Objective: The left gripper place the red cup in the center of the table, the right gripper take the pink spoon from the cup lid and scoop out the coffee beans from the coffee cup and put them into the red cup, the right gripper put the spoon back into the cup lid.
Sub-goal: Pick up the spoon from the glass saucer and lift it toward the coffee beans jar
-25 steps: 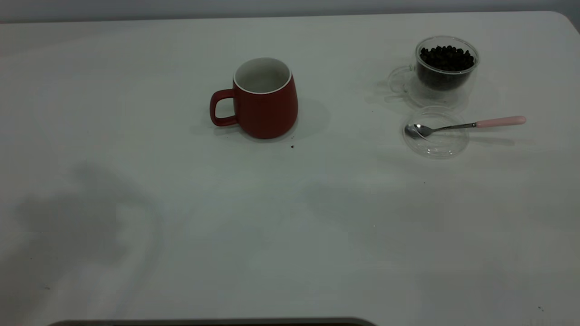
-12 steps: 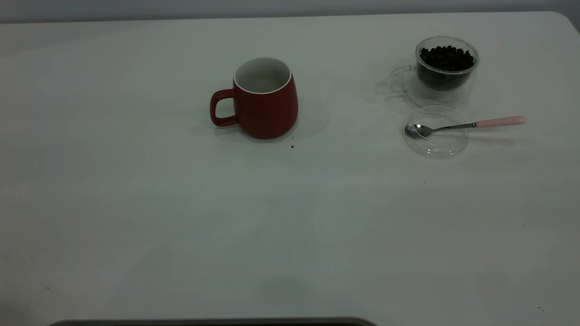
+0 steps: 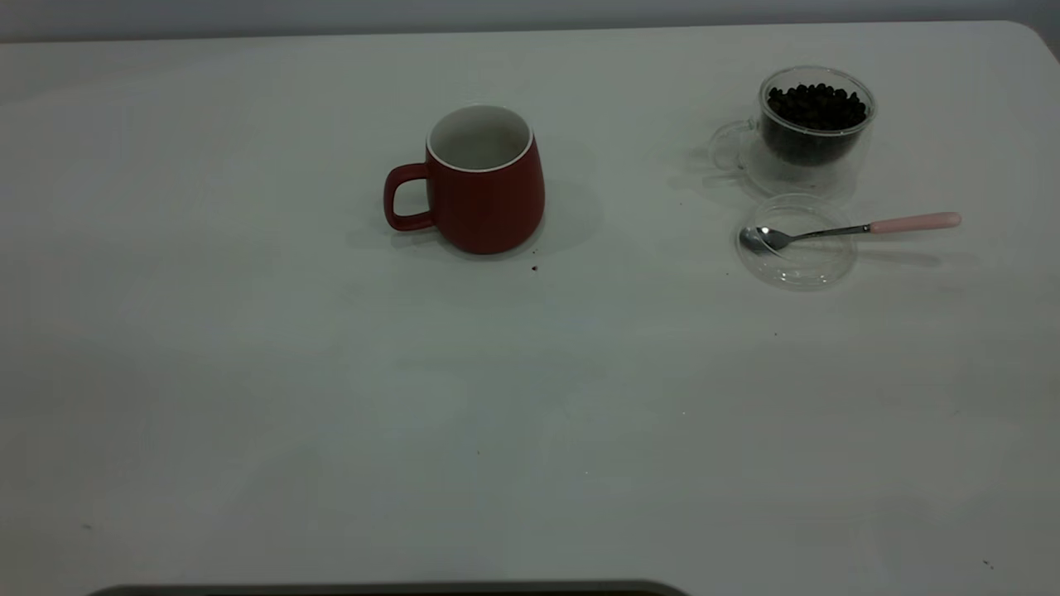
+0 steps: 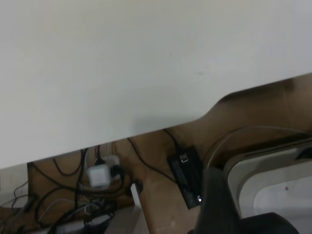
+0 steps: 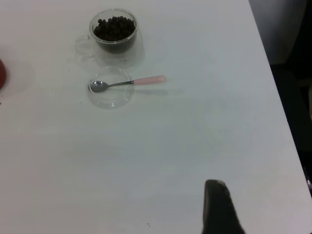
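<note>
The right gripper (image 5: 219,207) hangs over the table (image 3: 331,414), well short of the cup lid (image 3: 797,263), and I cannot tell how its fingers stand. The pink spoon (image 3: 853,228) lies with its bowl in that lid (handle past the rim). Beyond the lid stands the coffee cup (image 3: 816,124), full of coffee beans (image 3: 816,103); well off from the lid stands the red cup (image 3: 484,182). Judging by this, taking the red cup comes next, with the left gripper.
</note>
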